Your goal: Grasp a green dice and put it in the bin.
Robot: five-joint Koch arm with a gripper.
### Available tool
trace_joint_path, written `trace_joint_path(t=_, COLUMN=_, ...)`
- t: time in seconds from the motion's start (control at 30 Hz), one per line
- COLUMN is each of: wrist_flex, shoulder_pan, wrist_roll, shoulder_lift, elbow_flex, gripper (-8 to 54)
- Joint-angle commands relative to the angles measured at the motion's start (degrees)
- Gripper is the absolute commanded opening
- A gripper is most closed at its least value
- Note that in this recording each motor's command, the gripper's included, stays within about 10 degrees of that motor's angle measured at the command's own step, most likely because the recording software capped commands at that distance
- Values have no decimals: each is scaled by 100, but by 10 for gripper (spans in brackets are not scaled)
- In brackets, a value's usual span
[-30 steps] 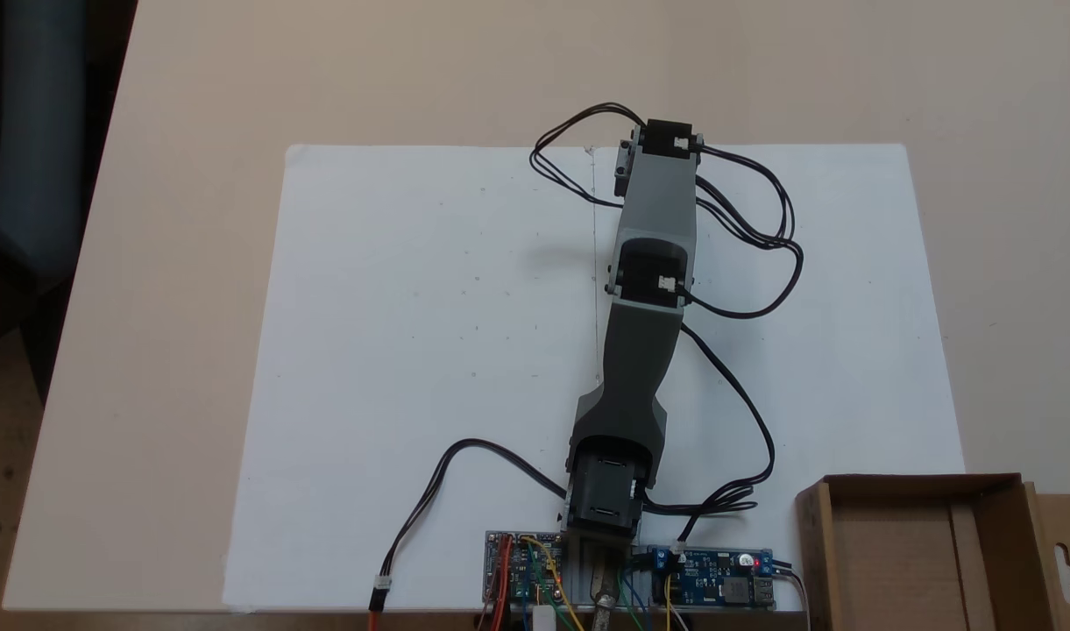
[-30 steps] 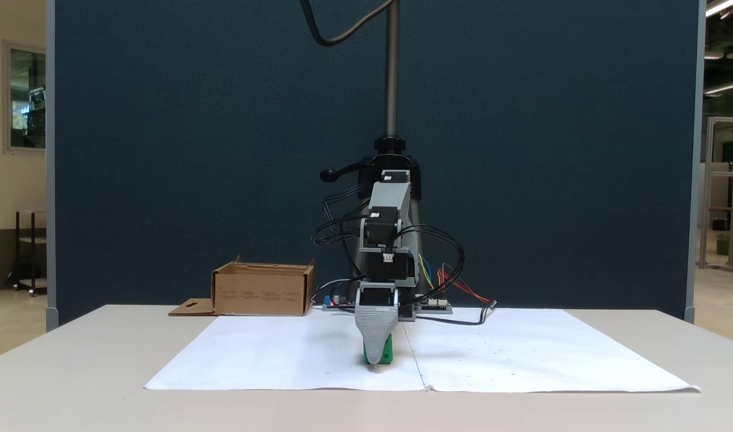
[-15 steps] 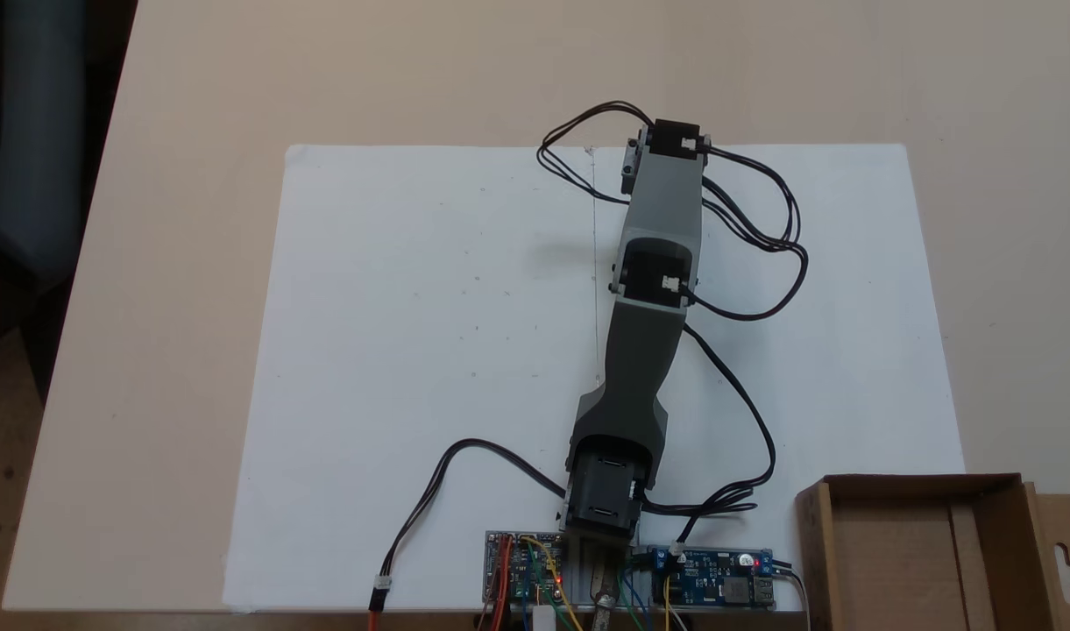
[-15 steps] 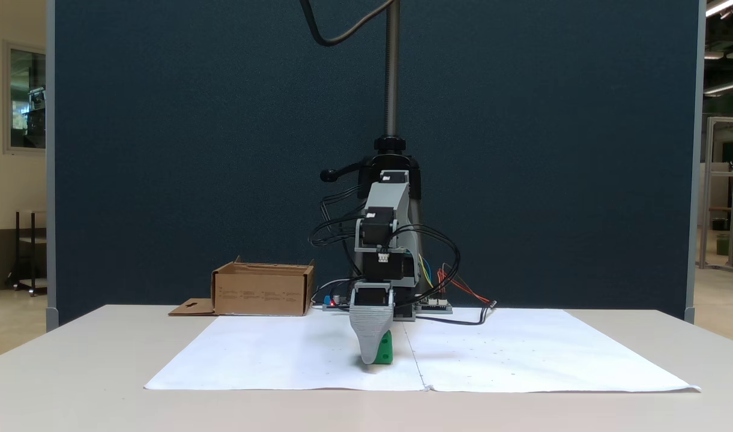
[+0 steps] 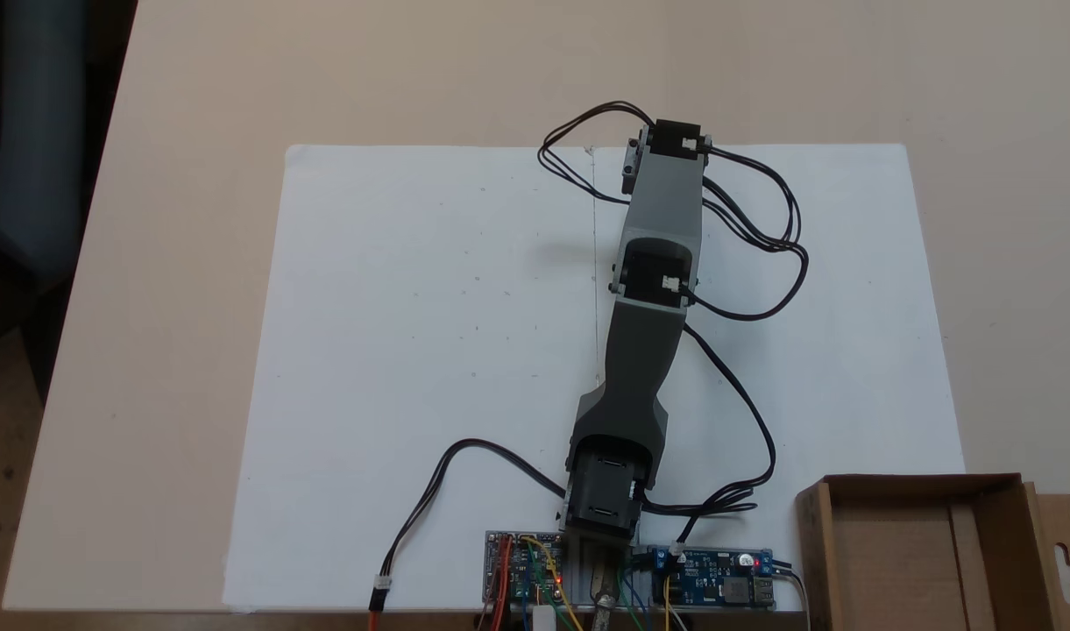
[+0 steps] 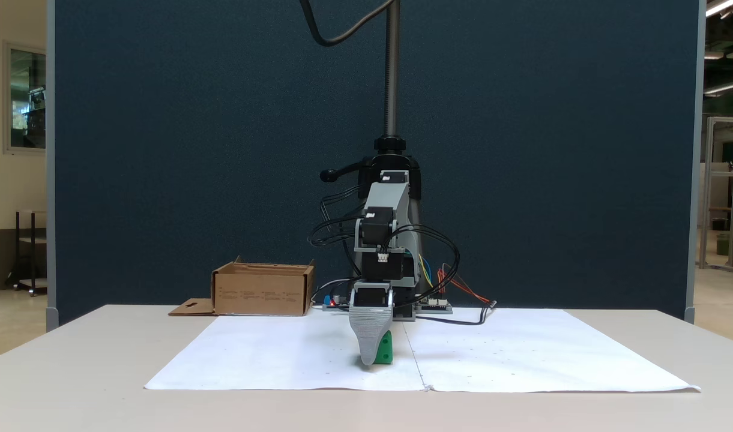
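Dice-wise, the green dice (image 6: 383, 352) sits flat on paper (image 6: 282, 354) behind the end effector (image 6: 369, 355), grip unclear; the top-down fixed view hides it beneath the arm (image 5: 653, 263).

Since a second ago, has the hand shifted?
Yes. The hand shifted slightly left against the paper seam, uncovering more of the green dice.

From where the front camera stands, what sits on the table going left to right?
In a fixed view: the bin's flat flap → the bin → the pincer down at the green dice → the wired circuit boards behind → the bare right part of the white paper.
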Motion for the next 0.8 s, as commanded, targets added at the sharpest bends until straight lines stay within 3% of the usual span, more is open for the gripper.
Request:
trace_joint_path(t=0.0, wrist_flex=62, shoulder_pan=18, wrist_roll=-396, shoulder_lift=123, elbow_flex=-88, gripper=403)
trace_joint_path(t=0.17, wrist_flex=79, shoulder_pan=0, wrist_roll=-387, shoulder_lift=123, elbow_flex=-88, gripper=403)
trace_joint_path(t=0.27, wrist_flex=97, shoulder_pan=-18, wrist_roll=-387, shoulder_lift=123, elbow_flex=-88, gripper=365)
trace_joint_path(t=0.57, wrist_flex=202, shoulder_pan=-123, wrist_roll=-369, shoulder_lift=114, elbow_flex=-88, gripper=364)
trace_joint_path(t=0.67, wrist_flex=220, shoulder_pan=-132, wrist_roll=-369, shoulder_lift=114, elbow_flex=-88, gripper=296)
trace_joint_path(t=0.77, wrist_flex=229, shoulder_pan=-123, wrist_roll=-343, shoulder_lift=114, elbow_flex=-88, gripper=294)
